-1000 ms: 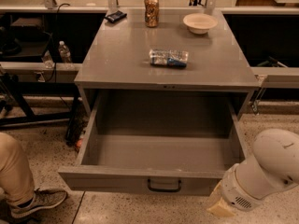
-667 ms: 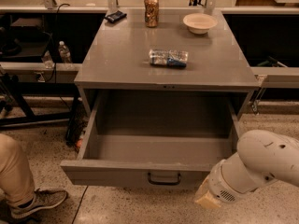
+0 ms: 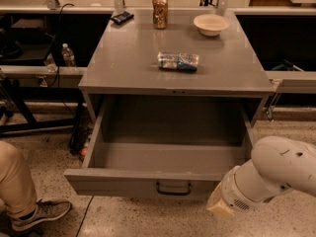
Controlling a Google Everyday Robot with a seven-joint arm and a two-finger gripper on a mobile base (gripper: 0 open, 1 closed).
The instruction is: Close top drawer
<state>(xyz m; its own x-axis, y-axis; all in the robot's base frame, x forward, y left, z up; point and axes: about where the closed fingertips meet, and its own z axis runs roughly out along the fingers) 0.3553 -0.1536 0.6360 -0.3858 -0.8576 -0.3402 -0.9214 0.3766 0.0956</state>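
The top drawer (image 3: pixel 123 182) is a wide, deep grey metal drawer, pulled far out of the grey cabinet (image 3: pixel 148 68). Its inside looks empty. A small black bar handle (image 3: pixel 174 188) sits at the centre of its front panel. My gripper (image 3: pixel 220 207) is at the lower right, at the end of the white arm (image 3: pixel 276 174). It sits close to the right end of the drawer's front panel, at about the panel's height. Its white body and tan end show.
On the cabinet top are a can (image 3: pixel 159 5), a white bowl (image 3: pixel 211 23), a crumpled snack bag (image 3: pixel 178 61) and a black object (image 3: pixel 122 17). A person's leg and shoe (image 3: pixel 34 215) are at the lower left. A water bottle (image 3: pixel 68 56) stands at the left.
My arm has moved slightly left, closer to the right end of the drawer front. The drawer front has shifted slightly inward.
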